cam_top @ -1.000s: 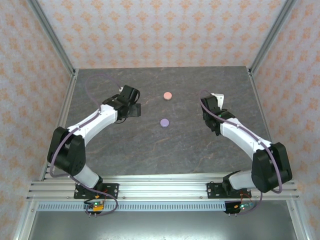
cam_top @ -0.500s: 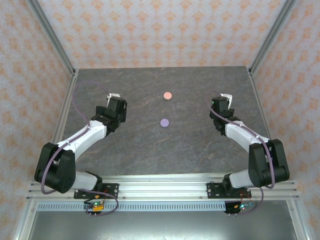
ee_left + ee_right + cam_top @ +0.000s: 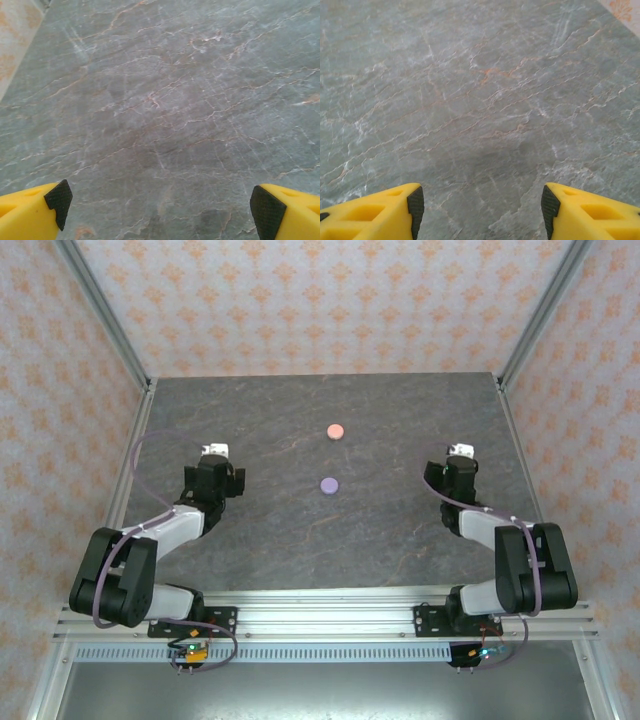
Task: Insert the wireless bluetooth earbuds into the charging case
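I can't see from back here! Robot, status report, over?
Left gripper open, empty, over the table. Right gripper open, empty. Pink case and lavender case lie apart mid-table. Nothing blocking them.

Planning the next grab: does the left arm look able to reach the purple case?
Probably yes: only bare table lies between the left gripper and the purple case, and its jaws stand open.

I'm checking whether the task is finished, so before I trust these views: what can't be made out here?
1. Whether the pink case and lavender case are open or hold earbuds: too small in the top view.
2. In the wrist views, the left hand and right hand have most of each finger cut off by the bottom edge.
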You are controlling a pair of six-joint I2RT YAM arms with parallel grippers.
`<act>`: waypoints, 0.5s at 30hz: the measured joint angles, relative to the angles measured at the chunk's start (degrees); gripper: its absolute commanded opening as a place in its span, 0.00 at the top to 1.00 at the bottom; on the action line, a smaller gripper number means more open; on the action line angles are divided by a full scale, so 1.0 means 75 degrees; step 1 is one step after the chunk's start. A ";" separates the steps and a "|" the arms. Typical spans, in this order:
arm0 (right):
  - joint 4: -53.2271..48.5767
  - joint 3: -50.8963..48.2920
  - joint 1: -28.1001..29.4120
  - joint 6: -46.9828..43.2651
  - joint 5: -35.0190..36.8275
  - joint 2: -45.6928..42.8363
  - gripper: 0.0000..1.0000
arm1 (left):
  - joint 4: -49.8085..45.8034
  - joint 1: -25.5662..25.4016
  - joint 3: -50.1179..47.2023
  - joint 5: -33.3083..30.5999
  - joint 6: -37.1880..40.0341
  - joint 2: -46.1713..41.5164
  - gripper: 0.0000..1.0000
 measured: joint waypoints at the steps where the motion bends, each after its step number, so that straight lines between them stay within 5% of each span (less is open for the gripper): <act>1: 0.0259 -0.0102 -0.0070 -0.0015 -0.0035 0.0000 0.35 | 0.0289 0.0079 -0.0146 0.0149 0.0006 0.0000 0.04; 15: 0.1903 -0.0356 -0.0157 -0.0017 -0.0163 0.0807 0.33 | 0.2527 0.1064 -0.0845 0.1518 -0.0108 0.0157 0.05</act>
